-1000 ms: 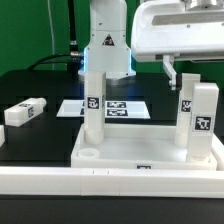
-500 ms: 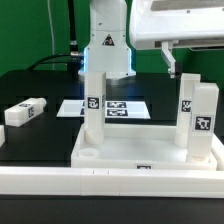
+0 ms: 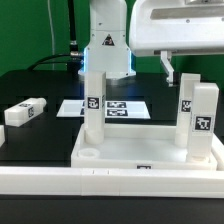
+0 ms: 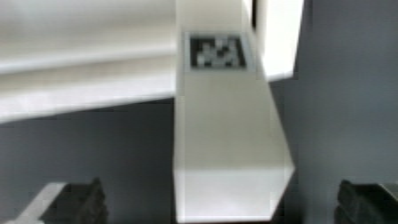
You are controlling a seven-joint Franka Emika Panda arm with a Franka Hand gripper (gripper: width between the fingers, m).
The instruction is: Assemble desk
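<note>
No readable words or numbers, only black-and-white square tags (image 3: pixel 92 102) on legs (image 3: pixel 93 125), marker board (image 3: pixel 128 108)

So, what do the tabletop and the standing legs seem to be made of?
The tabletop looks like white plastic, matte or faintly satin: even colour, moulded raised rim and round corner socket. The standing legs seem the same smooth white plastic, with crisp edges and soft highlights. Their black-and-white tags look printed or stuck on; I cannot tell which.
</note>
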